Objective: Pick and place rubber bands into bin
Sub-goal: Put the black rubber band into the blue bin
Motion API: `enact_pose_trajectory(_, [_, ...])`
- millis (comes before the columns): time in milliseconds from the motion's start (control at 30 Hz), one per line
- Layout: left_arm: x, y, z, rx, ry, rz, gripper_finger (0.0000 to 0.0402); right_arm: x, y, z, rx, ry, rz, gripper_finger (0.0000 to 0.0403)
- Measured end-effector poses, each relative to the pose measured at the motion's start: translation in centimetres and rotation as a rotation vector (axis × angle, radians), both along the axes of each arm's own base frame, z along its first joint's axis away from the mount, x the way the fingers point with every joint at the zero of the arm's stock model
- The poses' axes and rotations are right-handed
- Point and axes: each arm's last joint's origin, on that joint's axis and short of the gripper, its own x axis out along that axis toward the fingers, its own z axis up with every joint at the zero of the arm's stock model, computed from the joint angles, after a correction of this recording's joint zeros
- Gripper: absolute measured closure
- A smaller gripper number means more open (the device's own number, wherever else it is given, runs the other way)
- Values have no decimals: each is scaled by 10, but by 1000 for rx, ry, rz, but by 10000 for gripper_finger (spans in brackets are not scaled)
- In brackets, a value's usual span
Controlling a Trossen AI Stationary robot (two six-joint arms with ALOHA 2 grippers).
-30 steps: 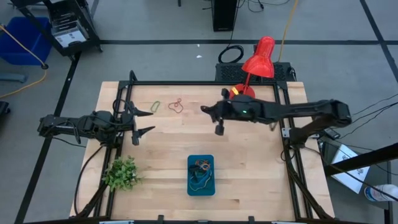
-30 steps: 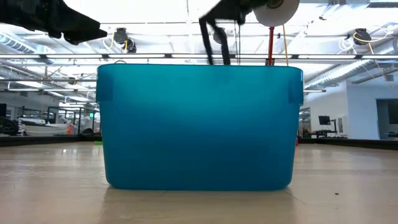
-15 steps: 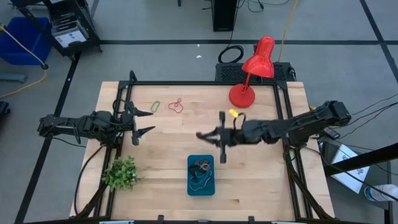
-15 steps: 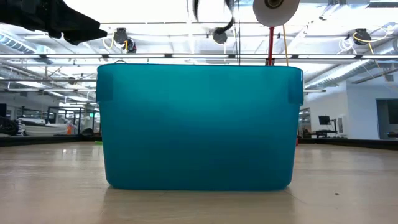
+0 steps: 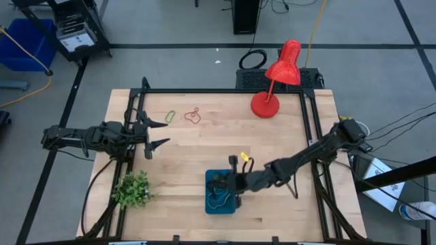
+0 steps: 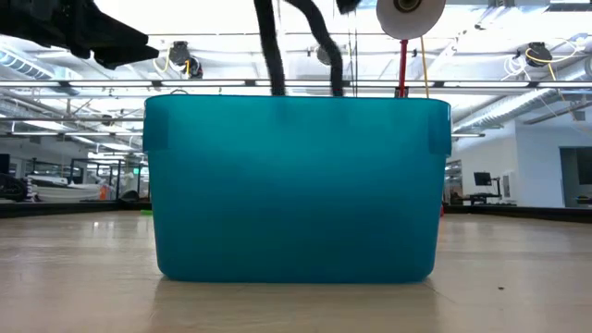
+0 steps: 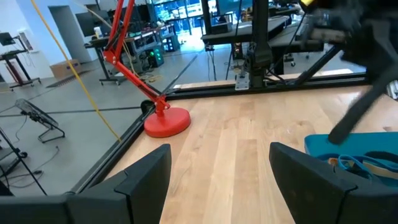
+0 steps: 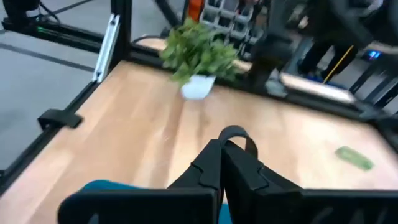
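Observation:
The teal bin [image 5: 220,201] sits near the table's near edge with several rubber bands [image 5: 218,196] inside; it fills the low view [image 6: 296,185]. A green band [image 5: 170,116] and a red band [image 5: 193,115] lie flat on the far left of the table. My right gripper [image 5: 221,182] is over the bin, shut on a black rubber band [image 8: 239,134]. My left gripper [image 5: 165,132] is open and empty at the table's left side, its fingers [image 7: 149,177] well apart. My right gripper pinches the black rubber band between its two shut fingertips [image 8: 214,163]. A small loop of the band [image 8: 247,138] stands out beyond the tips. The fingers reach in from the table's right side, over the bin; the rest of the band is hidden by the fingers.
A red desk lamp [image 5: 276,75] stands at the far right of the table. A small green plant [image 5: 133,189] stands at the near left corner and shows in the right wrist view [image 8: 199,46]. A black frame [image 5: 204,90] runs around the table's edges.
My right gripper has swept from the far side near the lamp toward the near edge and somewhat leftward, ending over the bin. My left arm has kept still.

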Motion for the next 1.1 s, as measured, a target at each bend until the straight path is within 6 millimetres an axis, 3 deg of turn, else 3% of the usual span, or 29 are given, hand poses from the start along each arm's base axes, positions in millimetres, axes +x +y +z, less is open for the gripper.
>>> enact_pose_trajectory(300, [0, 0, 0, -2, 0, 1, 127, 12, 17, -54, 77, 124, -29, 403])
enact_pose_trajectory(500, [0, 0, 0, -1, 1, 1, 122, 14, 18, -77, 144, 217, -55, 403])
enact_pose_trajectory(733, [0, 0, 0, -1, 3, 0, 127, 12, 17, -86, 286, 341, 7, 400])
enact_pose_trajectory(1100, [0, 0, -1, -1, 5, 0, 124, 12, 17, -87, 294, 359, 21, 382])
